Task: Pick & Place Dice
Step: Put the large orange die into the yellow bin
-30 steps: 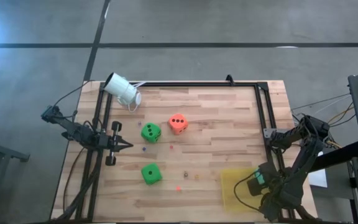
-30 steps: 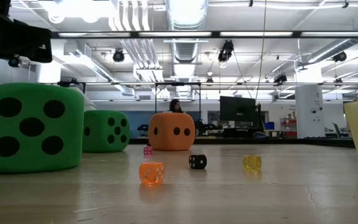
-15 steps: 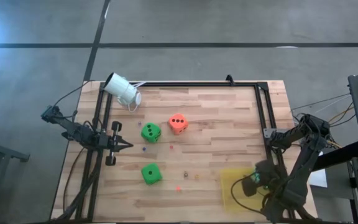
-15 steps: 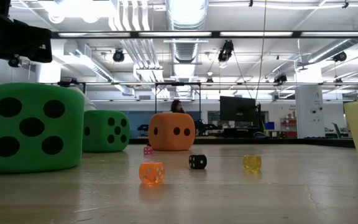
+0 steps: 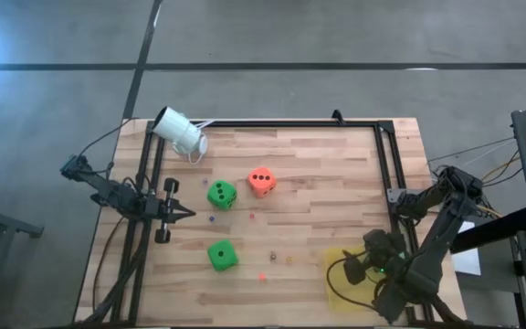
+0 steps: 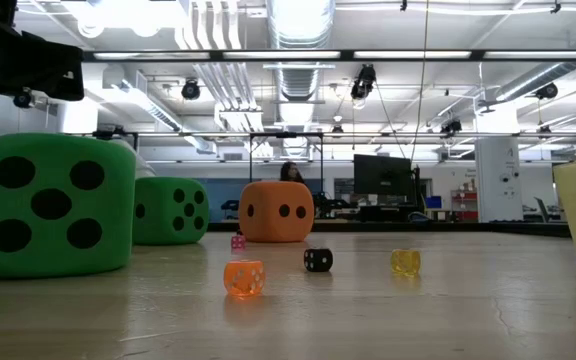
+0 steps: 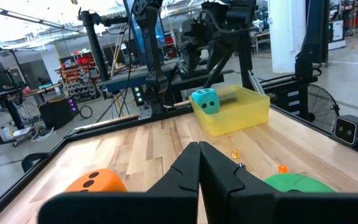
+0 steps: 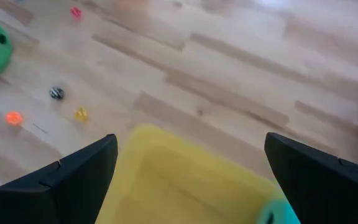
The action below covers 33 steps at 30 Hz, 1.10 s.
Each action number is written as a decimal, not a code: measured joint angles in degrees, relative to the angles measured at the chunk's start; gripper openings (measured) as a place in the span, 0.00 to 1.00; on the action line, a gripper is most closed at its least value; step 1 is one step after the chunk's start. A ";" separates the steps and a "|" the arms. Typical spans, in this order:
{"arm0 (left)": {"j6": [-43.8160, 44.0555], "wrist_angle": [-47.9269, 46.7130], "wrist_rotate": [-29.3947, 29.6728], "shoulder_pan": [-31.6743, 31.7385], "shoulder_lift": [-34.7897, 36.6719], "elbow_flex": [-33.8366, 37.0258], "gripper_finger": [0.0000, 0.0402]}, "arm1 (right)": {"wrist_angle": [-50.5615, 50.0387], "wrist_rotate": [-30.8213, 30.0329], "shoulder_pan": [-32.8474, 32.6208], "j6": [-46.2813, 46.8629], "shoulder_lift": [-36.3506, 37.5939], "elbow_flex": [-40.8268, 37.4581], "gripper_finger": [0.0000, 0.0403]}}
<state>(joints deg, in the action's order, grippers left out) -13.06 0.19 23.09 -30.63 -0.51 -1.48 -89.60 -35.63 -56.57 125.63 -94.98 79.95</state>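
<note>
Two bright green dice (image 5: 221,194) (image 5: 222,255) and an orange-red die (image 5: 261,182) rest on the wooden table. A teal die (image 7: 205,101) lies inside the yellow bin (image 5: 341,283) at the table's near right, and a corner of it shows in the right wrist view (image 8: 277,214). My right gripper (image 5: 352,272) hangs open above the bin, slanting down, with nothing between its fingers (image 8: 190,146). At the table's left edge my left gripper (image 5: 186,215) is shut and empty, pointing level across the table (image 7: 199,149).
Several tiny coloured dice (image 6: 244,277) (image 6: 317,260) (image 6: 405,262) lie scattered between the near green die and the bin. A white cup (image 5: 179,132) lies on its side at the far left corner. A black frame rail (image 5: 386,155) runs along the table's far and right edges.
My right gripper has risen over the yellow bin and swung a little toward the table's left, turning at the wrist, and has stayed open. The dice have not moved.
</note>
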 joint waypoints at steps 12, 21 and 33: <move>0.02 -0.01 0.00 0.00 0.02 0.00 0.01 | 0.40 -17.19 1.54 -6.46 0.00 0.57 0.99; 0.02 -0.01 0.00 0.00 0.02 0.00 0.01 | 0.58 -20.14 1.50 -10.33 -0.63 0.43 0.99; 2.78 8.40 3.91 0.02 -0.59 -1.34 0.01 | 0.58 -20.11 1.50 -13.80 -0.66 0.40 0.99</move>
<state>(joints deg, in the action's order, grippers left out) -10.28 8.60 27.00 -30.61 -1.10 -2.82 -89.01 -55.75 -55.07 111.83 -95.64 80.36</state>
